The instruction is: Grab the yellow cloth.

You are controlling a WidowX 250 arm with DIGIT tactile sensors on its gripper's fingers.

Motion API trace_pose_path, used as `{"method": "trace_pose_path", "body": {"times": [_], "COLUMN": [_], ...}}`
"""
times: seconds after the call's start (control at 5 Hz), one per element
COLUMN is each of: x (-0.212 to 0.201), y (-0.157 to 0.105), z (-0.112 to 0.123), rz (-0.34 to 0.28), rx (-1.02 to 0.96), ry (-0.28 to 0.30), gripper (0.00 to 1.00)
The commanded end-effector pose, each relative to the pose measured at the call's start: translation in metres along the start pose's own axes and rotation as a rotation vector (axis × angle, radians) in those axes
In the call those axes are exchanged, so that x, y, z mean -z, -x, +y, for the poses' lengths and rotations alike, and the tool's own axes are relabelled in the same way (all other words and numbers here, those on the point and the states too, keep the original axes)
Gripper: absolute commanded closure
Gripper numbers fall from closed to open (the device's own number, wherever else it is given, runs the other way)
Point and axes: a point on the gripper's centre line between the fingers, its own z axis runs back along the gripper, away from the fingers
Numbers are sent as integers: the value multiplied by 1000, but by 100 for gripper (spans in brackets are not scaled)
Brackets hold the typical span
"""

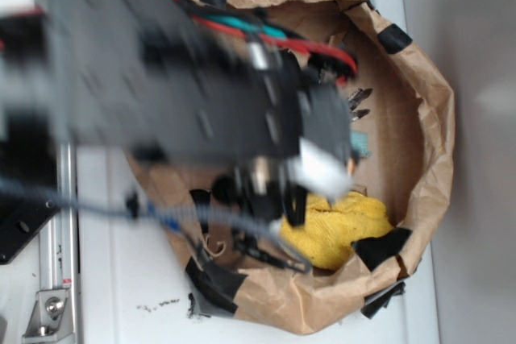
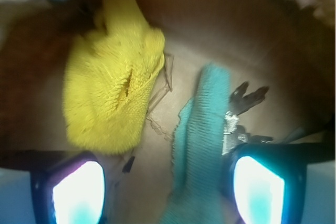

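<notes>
- Yellow cloth (image 2: 110, 95) bunched on the floor of a brown paper bag (image 1: 427, 142), near the bag's lower wall in the exterior view; not held.
- Bag rim rolled down, patched with black tape (image 1: 393, 37) in several spots.
- Gripper (image 2: 168, 190) hangs over the bag's inside, jaws spread wide apart, nothing gripped between the pads.
- Wrist view: yellow cloth sits ahead of the left-hand fingertip (image 2: 79, 192), apart from it, no contact.
- Teal cloth (image 2: 202, 145) long and flat, runs down between the two fingers, closer to the right-hand one; touching or not, can't tell.
- Small dark metal pieces (image 2: 247, 98) just beside the teal cloth, too blurred to identify.
- Arm (image 1: 177, 94) blurred in the exterior view, covers most of the bag's left half; red and teal cables (image 1: 266, 34) along it.
- Bag stands on a white surface (image 1: 121, 279).
</notes>
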Motion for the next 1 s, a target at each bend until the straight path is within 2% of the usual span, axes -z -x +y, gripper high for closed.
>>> {"method": "trace_pose_path", "body": {"times": [0.0, 0.2, 0.4, 0.6, 0.8], "x": [20, 32, 42, 48, 39], "y": [-28, -25, -24, -25, -25], "z": [-35, -37, -26, -25, -27], "rz": [-112, -108, -114, -30, -19], "rx": [96, 89, 18, -52, -77], "ry": [17, 40, 118, 75, -1], "gripper": [0, 0, 0, 100, 100]}}
